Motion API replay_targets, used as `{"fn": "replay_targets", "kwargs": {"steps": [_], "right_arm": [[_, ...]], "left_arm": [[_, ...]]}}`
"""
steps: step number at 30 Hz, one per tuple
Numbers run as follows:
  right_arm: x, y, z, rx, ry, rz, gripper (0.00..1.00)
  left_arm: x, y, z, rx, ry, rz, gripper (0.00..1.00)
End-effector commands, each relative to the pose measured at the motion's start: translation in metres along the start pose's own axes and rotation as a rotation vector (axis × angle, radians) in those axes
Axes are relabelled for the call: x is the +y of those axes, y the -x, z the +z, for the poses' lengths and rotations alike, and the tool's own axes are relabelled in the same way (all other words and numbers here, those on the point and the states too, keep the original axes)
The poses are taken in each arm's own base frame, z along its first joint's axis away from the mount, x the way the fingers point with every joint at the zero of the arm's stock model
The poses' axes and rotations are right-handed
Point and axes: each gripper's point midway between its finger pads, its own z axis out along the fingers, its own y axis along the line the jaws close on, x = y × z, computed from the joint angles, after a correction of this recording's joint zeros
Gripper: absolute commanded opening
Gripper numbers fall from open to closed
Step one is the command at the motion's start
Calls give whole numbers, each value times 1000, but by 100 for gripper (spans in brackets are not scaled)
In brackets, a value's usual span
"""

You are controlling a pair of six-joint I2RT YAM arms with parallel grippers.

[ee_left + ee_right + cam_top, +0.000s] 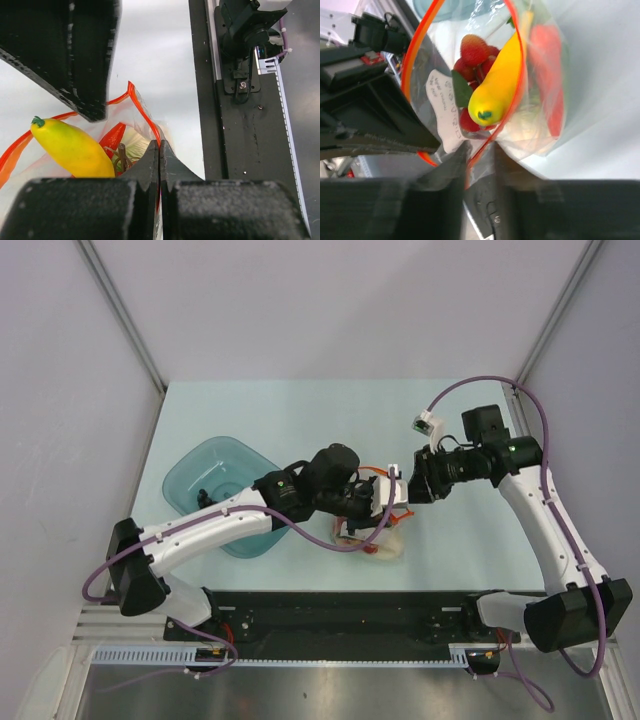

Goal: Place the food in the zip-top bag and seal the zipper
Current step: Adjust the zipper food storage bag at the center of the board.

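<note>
Crowding the clear zip-top bag (540,130), banana (497,82) half-hides berries (474,50); left gripper (159,147) pinches the zipper (145,112); right gripper (480,152) straddles it, hold unclear.

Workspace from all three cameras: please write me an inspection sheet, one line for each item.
Surface: pale green table.
Job's things: zip-top bag mouth open, zipper unsealed; holds banana, berry cluster, pepper, cabbage.
Clutter: teal bowl at left.
Grippers: left gripper shut on the zipper; right gripper around the bag's edge, grip unclear.
Cables: purple cable looping over each arm.
Surroundings: grey walls, black base rail.
</note>
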Motion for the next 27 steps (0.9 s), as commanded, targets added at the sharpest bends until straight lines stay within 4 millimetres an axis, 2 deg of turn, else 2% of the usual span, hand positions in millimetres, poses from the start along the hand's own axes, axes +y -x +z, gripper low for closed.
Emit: {"fn": "replay_targets", "kwargs": {"steps": [1,2,3,4,5,6,8,9,12,16,21,24,27], "right_arm": [[-13,13,1,-32,-64,-36,17],[-15,12,2,-26,-74,-38,12],[-17,12,2,-25,-80,-39,0],[-18,13,1,-25,-85,-42,0],[-17,12,1,-21,-84,-43,0],[-17,13,0,-22,-83,-45,0],[-16,14,0,-25,-81,-49,0],[-14,14,0,-28,-76,-55,0],[-12,18,-3,-44,-76,-65,0],[-8,23,-4,-57,-57,-66,0],[-3,23,-4,-61,-38,-60,0],[-1,25,-5,-67,-36,-67,0],[0,26,-7,-73,-37,-70,0]], "left_arm": [[5,33,-8,-103,27,24,0],[6,33,-9,-106,30,14,0],[9,33,-12,-111,40,-16,0],[14,34,-14,-120,57,-39,4],[19,34,-17,-129,73,-65,18],[31,37,-27,-149,108,-119,22],[42,38,-38,-178,134,-151,25],[54,36,-47,-185,168,-166,27],[66,36,-62,-188,214,-144,36],[70,19,-50,-103,187,-111,37],[70,12,-30,-67,144,-74,33],[79,3,-15,-37,151,-61,27],[74,-10,4,10,94,-28,16]]}}
